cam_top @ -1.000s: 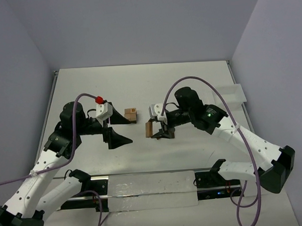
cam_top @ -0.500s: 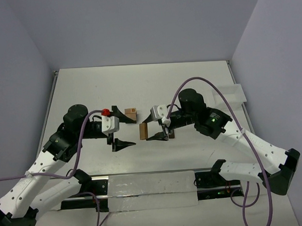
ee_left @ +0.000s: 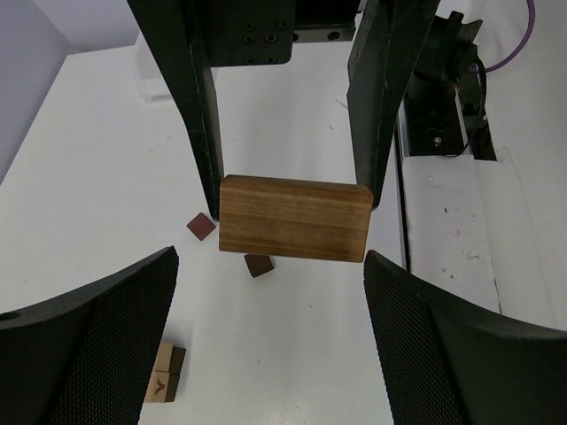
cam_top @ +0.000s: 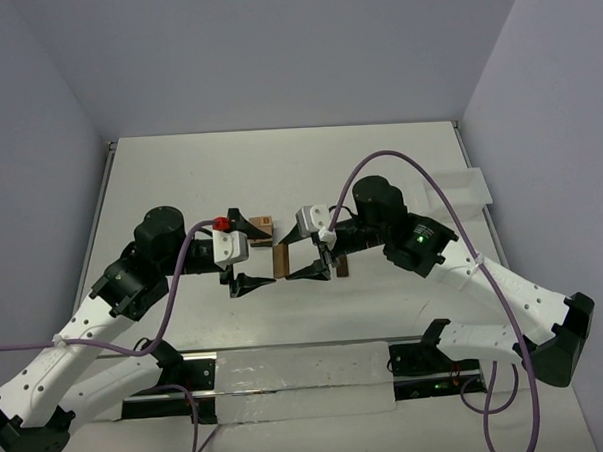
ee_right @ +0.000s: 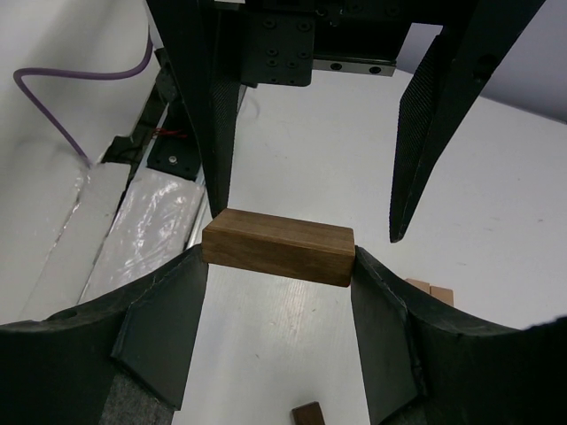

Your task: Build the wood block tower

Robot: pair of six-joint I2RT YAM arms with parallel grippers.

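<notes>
Top external: my right hand (cam_top: 289,261) grips the block (cam_top: 280,259); my left hand (cam_top: 266,258), wide, has closed in, so a handover looks likely.

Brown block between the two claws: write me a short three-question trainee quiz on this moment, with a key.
1. True or false: the left claw is clamped shut on the brown block.
2. Which claw grips the block? A) left claw B) right claw C) neither
3. Fill in: the white tray lies by the table's ___ edge.
Key: 1 false, the left claw stands open; 2 B; 3 right.
</notes>
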